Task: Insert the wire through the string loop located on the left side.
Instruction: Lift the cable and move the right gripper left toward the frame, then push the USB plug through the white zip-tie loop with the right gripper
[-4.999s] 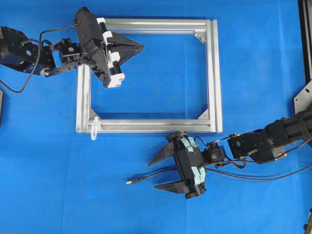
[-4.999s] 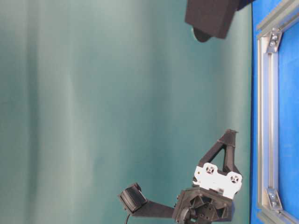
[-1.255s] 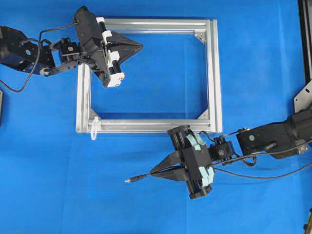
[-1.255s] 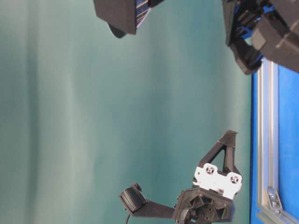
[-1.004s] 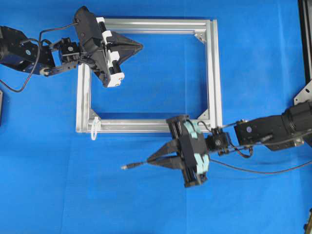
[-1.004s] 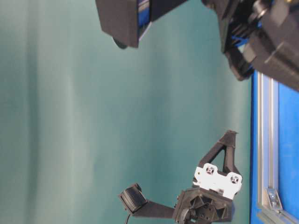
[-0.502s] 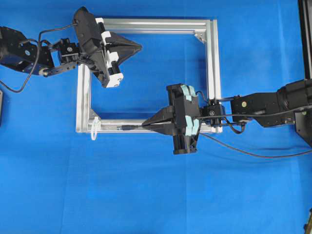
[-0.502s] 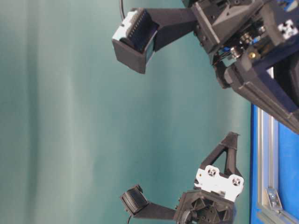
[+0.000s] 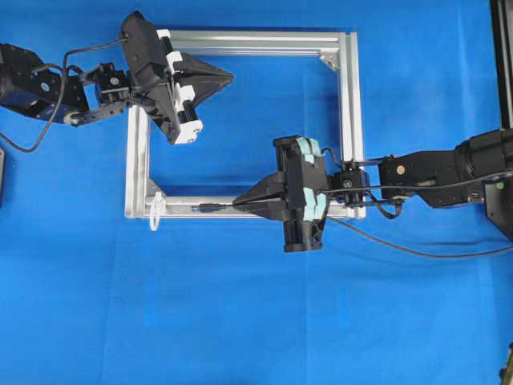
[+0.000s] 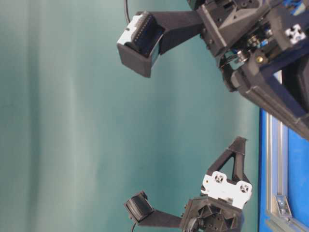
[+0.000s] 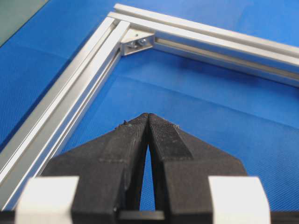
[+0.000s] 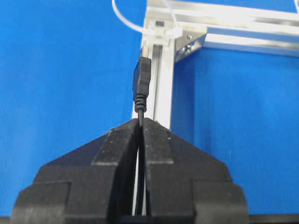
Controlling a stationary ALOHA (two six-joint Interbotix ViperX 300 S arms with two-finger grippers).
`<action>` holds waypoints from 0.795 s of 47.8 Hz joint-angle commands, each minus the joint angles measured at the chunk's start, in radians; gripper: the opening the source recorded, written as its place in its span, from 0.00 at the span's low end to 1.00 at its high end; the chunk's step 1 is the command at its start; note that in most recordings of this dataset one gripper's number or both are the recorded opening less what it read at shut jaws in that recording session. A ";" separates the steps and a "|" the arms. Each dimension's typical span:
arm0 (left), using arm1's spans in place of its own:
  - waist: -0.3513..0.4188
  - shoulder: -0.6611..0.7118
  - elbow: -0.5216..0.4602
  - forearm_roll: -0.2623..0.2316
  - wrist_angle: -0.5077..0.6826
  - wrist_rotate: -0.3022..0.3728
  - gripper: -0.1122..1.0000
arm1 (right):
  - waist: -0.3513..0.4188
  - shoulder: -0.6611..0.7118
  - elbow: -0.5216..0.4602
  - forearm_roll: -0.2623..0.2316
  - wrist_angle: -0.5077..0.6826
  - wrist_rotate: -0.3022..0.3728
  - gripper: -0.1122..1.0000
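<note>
Black wire [image 12: 142, 81] pinched in right hand [image 12: 141, 122], white string loop [image 9: 155, 212] ahead

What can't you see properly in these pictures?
- Thin white string loop: the right wrist view's top edge cuts it off; in the overhead view it is too small to show its opening.
- Thin black wire's dark plug: its tip faces away, hidden.
- Silver aluminium frame: the table-level view shows only a strip at the right edge.
</note>
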 commanded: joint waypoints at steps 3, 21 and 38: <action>0.002 -0.034 -0.008 0.002 -0.005 0.000 0.10 | -0.003 0.005 -0.051 0.003 0.003 0.002 0.01; 0.002 -0.035 -0.003 0.002 -0.005 0.000 0.10 | -0.005 0.098 -0.196 0.003 0.080 0.002 0.01; 0.002 -0.038 0.006 0.003 -0.005 0.002 0.10 | -0.003 0.124 -0.225 0.003 0.094 0.002 0.01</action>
